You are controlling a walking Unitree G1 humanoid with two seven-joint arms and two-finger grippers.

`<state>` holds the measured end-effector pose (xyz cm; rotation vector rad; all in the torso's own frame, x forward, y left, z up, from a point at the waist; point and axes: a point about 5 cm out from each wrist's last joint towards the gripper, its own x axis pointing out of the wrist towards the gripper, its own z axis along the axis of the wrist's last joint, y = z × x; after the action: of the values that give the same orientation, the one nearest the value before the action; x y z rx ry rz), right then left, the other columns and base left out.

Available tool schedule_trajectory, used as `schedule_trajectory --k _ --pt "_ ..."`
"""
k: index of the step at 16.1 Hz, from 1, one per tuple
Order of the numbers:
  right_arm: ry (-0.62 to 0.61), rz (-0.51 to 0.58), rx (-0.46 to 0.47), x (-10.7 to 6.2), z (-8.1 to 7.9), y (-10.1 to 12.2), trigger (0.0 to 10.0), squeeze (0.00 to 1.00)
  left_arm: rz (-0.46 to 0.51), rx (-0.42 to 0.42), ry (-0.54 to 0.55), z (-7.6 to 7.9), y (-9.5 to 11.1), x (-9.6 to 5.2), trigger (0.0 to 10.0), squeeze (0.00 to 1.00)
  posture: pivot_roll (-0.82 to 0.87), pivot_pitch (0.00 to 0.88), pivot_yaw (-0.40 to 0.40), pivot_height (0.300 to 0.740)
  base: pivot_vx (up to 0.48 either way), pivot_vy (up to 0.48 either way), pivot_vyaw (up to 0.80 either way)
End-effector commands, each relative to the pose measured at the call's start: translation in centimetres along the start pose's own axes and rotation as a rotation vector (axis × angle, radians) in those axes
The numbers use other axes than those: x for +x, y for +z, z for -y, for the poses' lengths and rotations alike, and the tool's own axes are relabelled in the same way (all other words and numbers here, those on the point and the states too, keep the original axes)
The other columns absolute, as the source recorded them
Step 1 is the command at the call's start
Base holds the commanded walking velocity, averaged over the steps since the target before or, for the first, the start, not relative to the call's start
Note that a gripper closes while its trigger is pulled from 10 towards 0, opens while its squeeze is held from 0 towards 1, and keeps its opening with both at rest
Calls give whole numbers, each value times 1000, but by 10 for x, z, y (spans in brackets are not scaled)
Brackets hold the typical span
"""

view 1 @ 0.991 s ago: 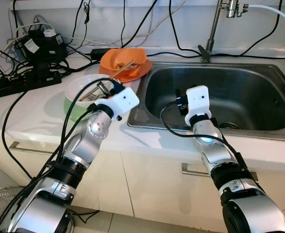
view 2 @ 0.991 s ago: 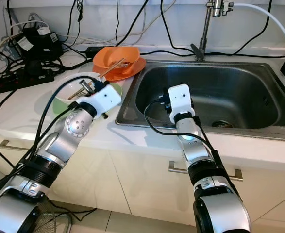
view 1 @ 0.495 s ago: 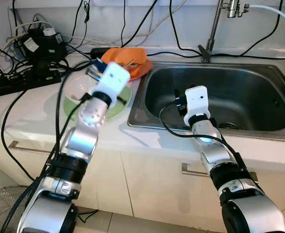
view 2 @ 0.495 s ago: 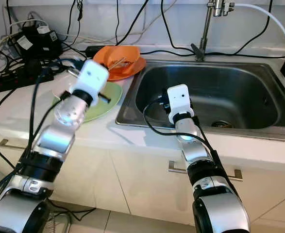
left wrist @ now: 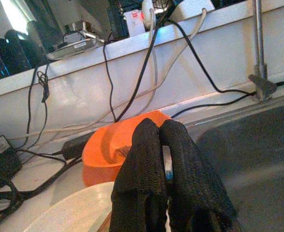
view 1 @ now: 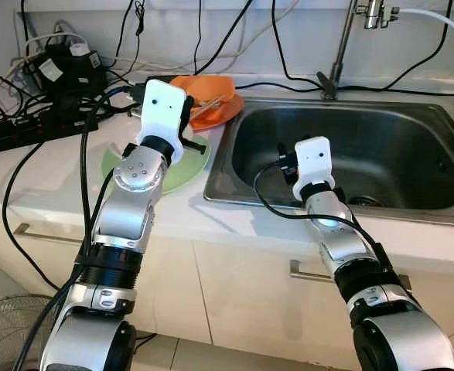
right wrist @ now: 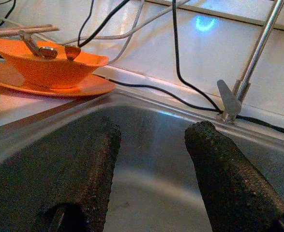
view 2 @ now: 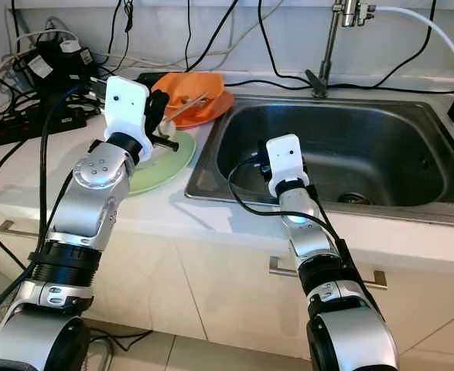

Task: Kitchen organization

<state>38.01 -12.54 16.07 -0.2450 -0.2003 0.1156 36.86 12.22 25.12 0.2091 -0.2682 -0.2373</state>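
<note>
The white desk (view 1: 49, 182) carries a green plate (view 1: 182, 171), an orange plate (view 1: 225, 110) under an orange bowl (view 1: 206, 87), power strips (view 1: 33, 131) and cables, beside the sunken steel sink (view 1: 366, 147).

Black cables (view 1: 211, 35) and a power strip (view 1: 37, 130) crowd the counter's back.

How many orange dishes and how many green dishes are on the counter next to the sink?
Orange: 2, the orange bowl sitting on the orange plate
Green: 1, the green plate
Total: 3
</note>
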Motion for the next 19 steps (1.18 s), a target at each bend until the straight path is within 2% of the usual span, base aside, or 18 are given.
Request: schedule_trajectory --k 1,5,8,10,12,13,14,15,16,17,18,19 --pt "15 -4 1 1 -3 1 10000 0 44 -3 -6 -2 14 2 10000 0 82 7 64 740 0 0 0" --pt "18 -3 9 0 -5 1 10000 0 165 37 -33 -1 50 0 10000 0 88 7 62 740 0 0 0" --pt "18 -4 13 0 -6 1 10000 0 197 65 -32 -2 60 -1 10000 0 91 6 61 740 0 0 0" --pt "18 -4 16 0 -7 0 10000 0 235 27 -40 -1 70 -2 10000 0 89 7 63 740 0 0 0" --pt "17 -5 16 0 -7 0 10000 0 308 -35 -102 7 82 -5 10000 0 91 6 62 740 0 0 0" --pt "16 -5 16 0 -7 0 10000 0 346 -84 -168 16 86 -8 10000 0 85 5 64 740 0 0 0" --pt "17 -5 16 0 -7 0 10000 0 354 -96 -184 18 86 -9 10000 0 85 5 64 740 0 0 0" --pt "17 -6 15 0 -7 0 10000 0 364 -135 -207 22 86 -11 10000 0 84 4 64 740 0 0 0" --pt "16 -5 14 -1 -7 -1 10000 0 383 -237 -261 32 85 -14 10000 0 84 3 65 740 0 0 0" --pt "19 4 2 -2 -7 -1 10000 90 379 -267 -295 39 81 -15 10000 0 76 0 72 740 0 0 0" --pt "33 22 -12 -3 -9 1 10000 573 367 -291 -306 40 78 -15 10000 0 72 0 73 740 0 0 0" --pt "40 38 -14 -3 -9 3 10000 1000 358 -326 -313 44 73 -14 10000 0 69 0 75 740 0 0 0"
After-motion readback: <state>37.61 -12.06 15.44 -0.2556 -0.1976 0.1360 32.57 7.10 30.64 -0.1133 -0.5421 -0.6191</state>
